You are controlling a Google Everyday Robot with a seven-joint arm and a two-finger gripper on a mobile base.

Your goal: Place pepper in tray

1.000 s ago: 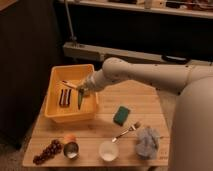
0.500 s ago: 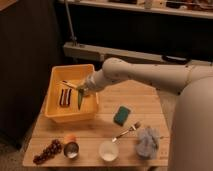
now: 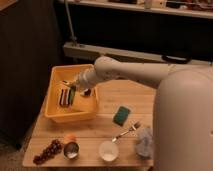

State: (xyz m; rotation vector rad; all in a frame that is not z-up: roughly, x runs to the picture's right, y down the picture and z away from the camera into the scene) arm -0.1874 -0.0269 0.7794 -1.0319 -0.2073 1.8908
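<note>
On the table (image 3: pixel 100 131), right of and nearer than the tray (image 3: pixel 56 111): one green sponge (image 3: pixel 121 114), one fork (image 3: pixel 126 132), one grey cloth (image 3: pixel 144 142), one white cup (image 3: pixel 108 150), one metal cup (image 3: pixel 71 149), one orange item (image 3: pixel 70 138), one grape bunch (image 3: pixel 46 151). The right arm and gripper block part of the tray. The gripper (image 3: pixel 75 89) hangs over the tray interior, clamped on the one pepper (image 3: pixel 72 95), which points down beside a striped item (image 3: pixel 64 97) inside.
</note>
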